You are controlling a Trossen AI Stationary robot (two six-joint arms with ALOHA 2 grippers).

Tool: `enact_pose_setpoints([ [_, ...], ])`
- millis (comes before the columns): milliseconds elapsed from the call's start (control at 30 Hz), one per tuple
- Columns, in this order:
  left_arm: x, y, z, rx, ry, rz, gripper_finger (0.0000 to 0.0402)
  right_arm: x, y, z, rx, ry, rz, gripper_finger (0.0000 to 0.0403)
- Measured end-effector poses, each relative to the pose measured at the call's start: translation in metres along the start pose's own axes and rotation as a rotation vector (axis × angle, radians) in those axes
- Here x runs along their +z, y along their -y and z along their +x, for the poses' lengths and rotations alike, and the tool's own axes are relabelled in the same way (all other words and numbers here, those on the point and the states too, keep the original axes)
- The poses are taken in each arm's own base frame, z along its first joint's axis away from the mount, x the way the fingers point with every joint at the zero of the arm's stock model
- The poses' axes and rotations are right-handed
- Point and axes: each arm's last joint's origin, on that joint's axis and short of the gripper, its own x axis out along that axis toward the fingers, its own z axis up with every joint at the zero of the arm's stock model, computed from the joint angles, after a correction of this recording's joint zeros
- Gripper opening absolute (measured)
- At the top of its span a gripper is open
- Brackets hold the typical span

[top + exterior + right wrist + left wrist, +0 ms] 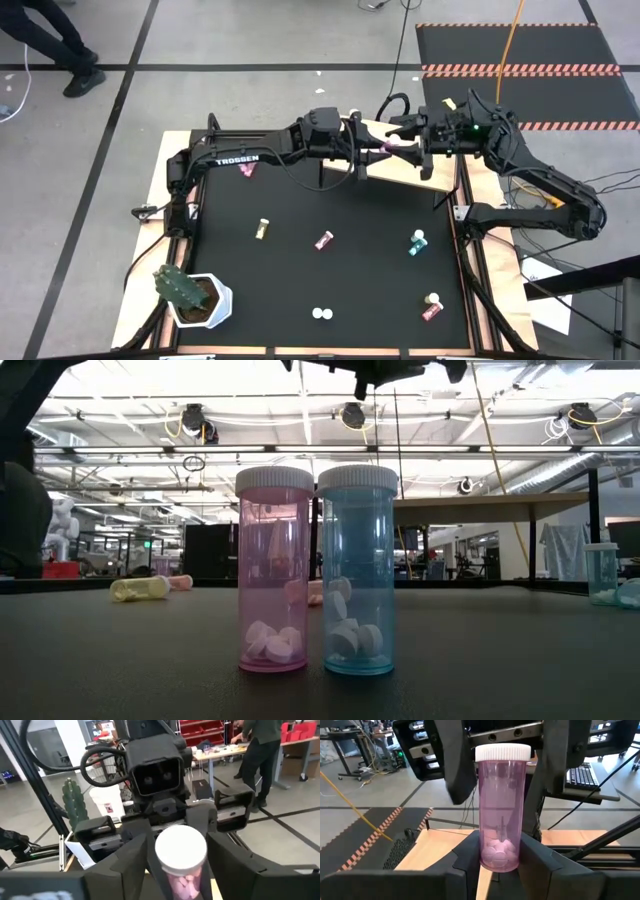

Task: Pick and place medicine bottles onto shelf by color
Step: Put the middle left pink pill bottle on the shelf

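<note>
Item under handling: pink medicine bottle [501,807], translucent body, white cap, white tablets at its base. It is upright, long axis across the line of the two arms, cap up, above the shelf [405,168]. Left gripper [500,865] is clamped on the bottle's base end. Right gripper's fingers [227,857] flank the cap end; whether they grip it cannot be told. Both arms are extended toward each other over the shelf

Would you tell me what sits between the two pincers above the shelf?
A pink bottle, held by the left pincer, with the right pincer straddling it; both wrist views show this.
</note>
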Motion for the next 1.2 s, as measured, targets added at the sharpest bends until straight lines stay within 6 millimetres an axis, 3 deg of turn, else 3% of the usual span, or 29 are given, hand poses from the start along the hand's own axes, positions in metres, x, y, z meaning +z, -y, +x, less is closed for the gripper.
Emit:
enact_pose_setpoints([
  [267,0.0003,-0.0045,-0.001,0.005,0.006,-0.006,0.0104,0.0033,-0.0027,-0.0062,-0.008,0.028,-0.033,0.0156],
  [1200,0.0049,-0.0059,-0.0013,0.017,0.053,-0.02,0.0107,0.0057,-0.0004,-0.0094,-0.066,0.052,-0.05,0.0153],
])
